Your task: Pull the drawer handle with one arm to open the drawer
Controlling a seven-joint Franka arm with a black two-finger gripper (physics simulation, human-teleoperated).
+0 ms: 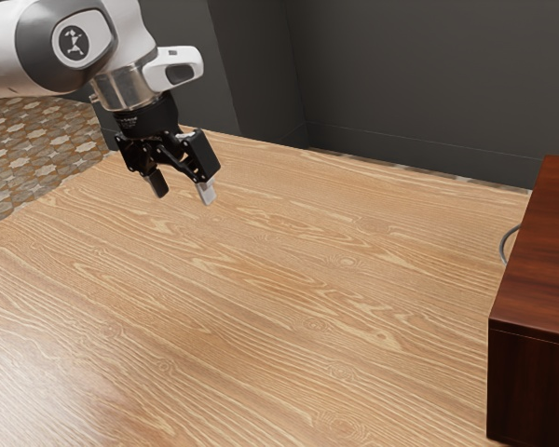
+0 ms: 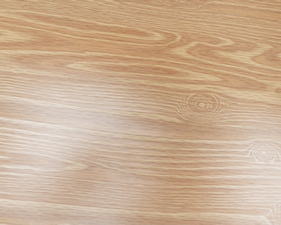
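1. Tabletop (image 1: 261, 317) of pale grained wood is spreading across nearly the whole exterior view, and our wrist camera is looking down on that same grain.
2. Dark grey wall (image 1: 429, 74) is running behind the table's far edge, with a patterned floor (image 1: 28, 149) showing at the exterior view's left.
3. Our arm (image 1: 65, 42), white and grey, is reaching in from the upper left and hanging above the table.
4. We are seeing the dark-brown drawer cabinet (image 1: 540, 279) standing at the exterior view's right edge, partly cut off and well apart from our hand. We cannot tell whether its drawer is open or closed.
5. Our gripper (image 1: 182, 189) is hovering over the table's far-left part, its two fingers spread apart with nothing between them.
6. A thin grey curved piece (image 1: 506, 244) is poking out just beside the cabinet's left side. We cannot tell whether it is the handle.
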